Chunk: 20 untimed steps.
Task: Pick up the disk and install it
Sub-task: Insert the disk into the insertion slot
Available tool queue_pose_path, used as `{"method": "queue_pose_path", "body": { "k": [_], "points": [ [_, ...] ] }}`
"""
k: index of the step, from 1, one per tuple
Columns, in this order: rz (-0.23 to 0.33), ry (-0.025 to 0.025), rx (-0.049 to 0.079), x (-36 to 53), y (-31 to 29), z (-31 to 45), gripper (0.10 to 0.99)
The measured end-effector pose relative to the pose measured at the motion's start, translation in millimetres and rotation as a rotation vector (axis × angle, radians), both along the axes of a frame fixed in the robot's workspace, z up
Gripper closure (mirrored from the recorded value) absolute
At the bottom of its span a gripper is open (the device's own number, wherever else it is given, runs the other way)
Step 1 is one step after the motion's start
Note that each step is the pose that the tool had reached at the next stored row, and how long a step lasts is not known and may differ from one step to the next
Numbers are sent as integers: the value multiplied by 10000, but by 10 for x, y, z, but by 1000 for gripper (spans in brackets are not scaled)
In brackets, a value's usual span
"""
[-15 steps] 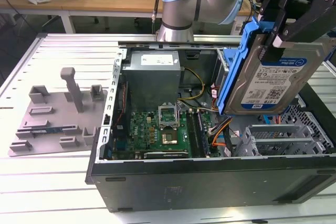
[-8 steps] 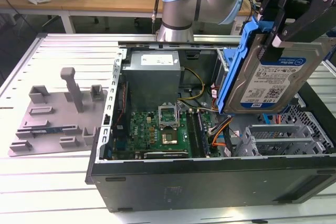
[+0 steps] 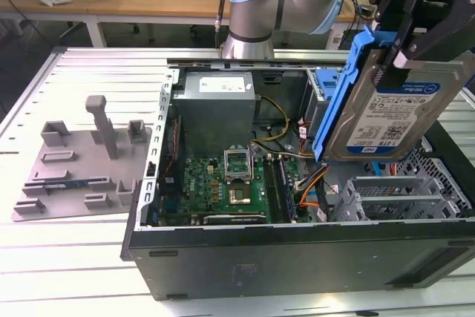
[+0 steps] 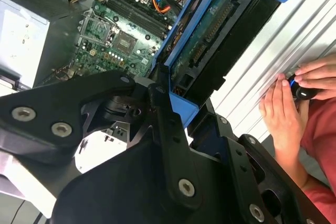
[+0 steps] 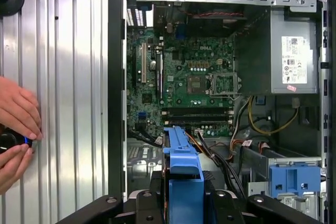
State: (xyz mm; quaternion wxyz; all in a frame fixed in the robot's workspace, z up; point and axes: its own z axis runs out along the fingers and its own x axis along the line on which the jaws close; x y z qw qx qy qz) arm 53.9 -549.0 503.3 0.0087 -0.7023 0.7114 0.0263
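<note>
My gripper [image 3: 397, 46] is shut on the disk [image 3: 397, 113], a silver-grey hard drive with a white-and-blue label in a blue carrier rail [image 3: 343, 90]. It hangs tilted in the air above the open computer case [image 3: 297, 254], toward the exterior view's right, over the drive cage. In both wrist views the disk is seen edge-on: its blue carrier [image 5: 184, 163] runs up between the black fingers [image 5: 149, 203], and its dark underside [image 4: 215, 40] points toward the motherboard.
Inside the case lie a green motherboard [image 3: 226, 183], a grey power-supply box [image 3: 219, 102] and a blue carrier in a bay [image 5: 294, 179]. A grey fixture tray [image 3: 82, 161] sits on the exterior view's left. A person's hands [image 5: 16, 129] rest on the slatted table beside the case.
</note>
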Motion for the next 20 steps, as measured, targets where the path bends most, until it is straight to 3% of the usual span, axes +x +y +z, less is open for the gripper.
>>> {"method": "queue_pose_path", "body": {
  "k": [10, 17, 20],
  "points": [
    [0, -5, 0, 287, -18, -1, 718],
    [0, -32, 0, 433, -27, -6, 718],
    [0, -59, 2, 593, -51, -23, 718]
  ]
}}
